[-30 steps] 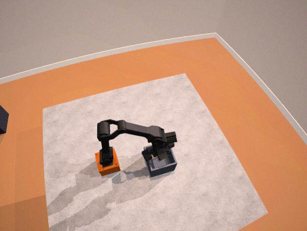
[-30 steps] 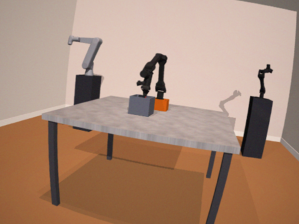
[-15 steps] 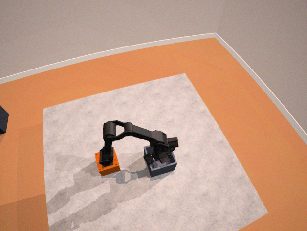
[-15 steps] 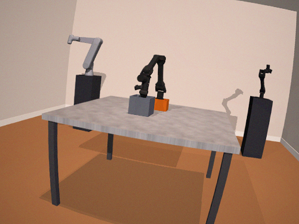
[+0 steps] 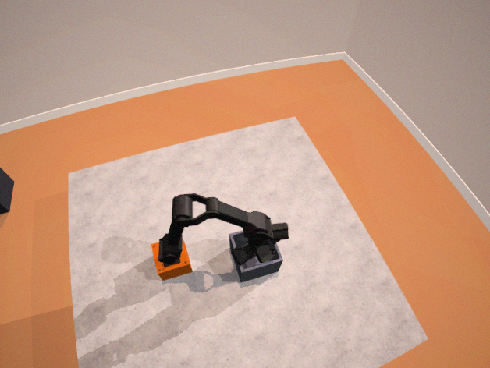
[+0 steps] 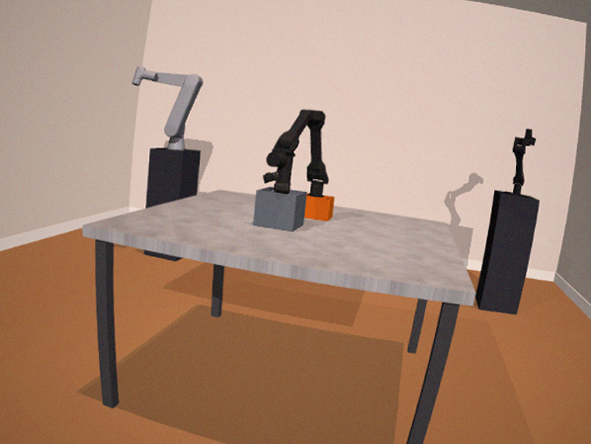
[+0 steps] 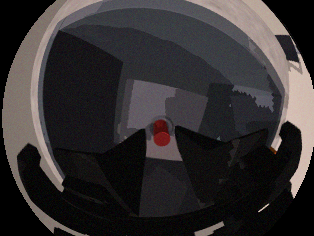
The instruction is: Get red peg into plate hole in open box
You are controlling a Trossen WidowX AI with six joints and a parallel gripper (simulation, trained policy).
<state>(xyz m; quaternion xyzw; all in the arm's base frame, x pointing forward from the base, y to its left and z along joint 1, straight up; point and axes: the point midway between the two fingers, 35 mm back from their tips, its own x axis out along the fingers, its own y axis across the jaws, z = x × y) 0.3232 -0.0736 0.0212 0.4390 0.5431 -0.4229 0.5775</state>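
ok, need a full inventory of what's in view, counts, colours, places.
Peg: 1, red, inside the box, over the plate's middle; seating depth unclear
Box: 1, blue-grey, on the table
Plate: 1, grey, box bottom
Table: 1, mottled grey, four dark legs
Pedestals: 2, dark, behind the table
Spare arms: 2, one grey, one black, on pedestals
Base block: 1, orange, under robot
Robot arm: 1, black, reaching over box
Pincer: 1, black, partly open
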